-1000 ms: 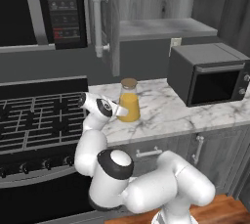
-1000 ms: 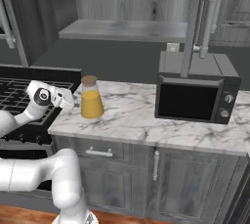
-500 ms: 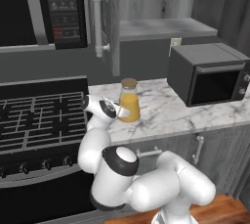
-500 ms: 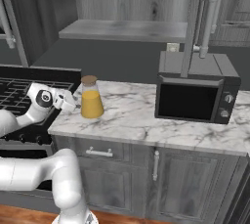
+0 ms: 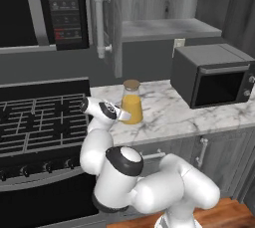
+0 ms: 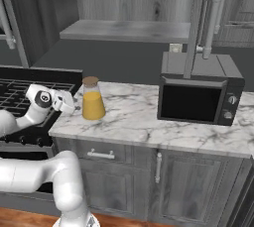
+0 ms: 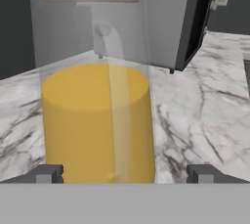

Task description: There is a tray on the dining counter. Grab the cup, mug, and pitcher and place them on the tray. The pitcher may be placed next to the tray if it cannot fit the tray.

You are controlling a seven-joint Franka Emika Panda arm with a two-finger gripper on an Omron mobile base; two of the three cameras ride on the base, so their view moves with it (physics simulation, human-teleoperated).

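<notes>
The pitcher [image 5: 132,103] [image 6: 92,101], clear glass with orange liquid and a cork-brown lid, stands upright on the marble kitchen counter [image 5: 174,117] beside the stove. My gripper [image 5: 124,116] [image 6: 69,106] is open at its left side, level with its lower body. In the hand view the pitcher [image 7: 97,115] is very close, and my gripper [image 7: 124,173] has one fingertip [image 7: 46,173] at its left edge and the other wide to the right. Nothing is held. The tray, the cup, the mug and the dining counter are out of view.
A dark microwave [image 5: 211,75] [image 6: 198,94] sits on the counter to the pitcher's right. The gas stove [image 5: 40,122] lies to its left under my arm. An open cabinet door [image 5: 107,18] hangs above the pitcher, before a shelf [image 6: 129,30].
My hand has edged slightly closer to the pitcher, and the arm's elbow has shifted. The pitcher has not moved.
</notes>
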